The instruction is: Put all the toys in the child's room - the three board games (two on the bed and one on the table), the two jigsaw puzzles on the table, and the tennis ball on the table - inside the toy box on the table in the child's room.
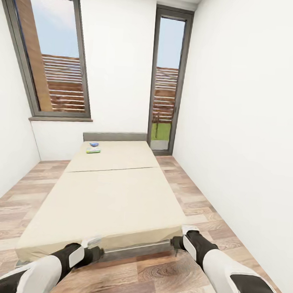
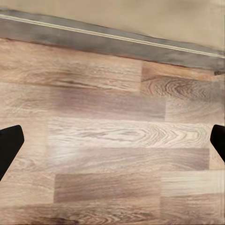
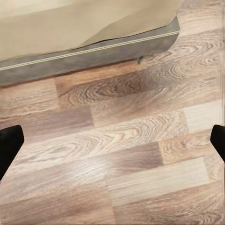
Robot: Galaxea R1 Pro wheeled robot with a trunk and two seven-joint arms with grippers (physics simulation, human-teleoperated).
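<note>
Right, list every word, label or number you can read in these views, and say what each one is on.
No text can be read.
Board games at the far end of the bed, near the headboard: one blue, one green and white; any print is too small and blurred to read.
Walls, windows and wood floor: no signs or labels.

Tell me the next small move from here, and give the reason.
Probably drive along the left side of the bed toward the headboard. The two board games lie at the far end of the mattress, near the headboard, while both arms are low at the foot of the bed. The left gripper and right gripper look open and empty over the wooden floor, well out of reach of the games.
</note>
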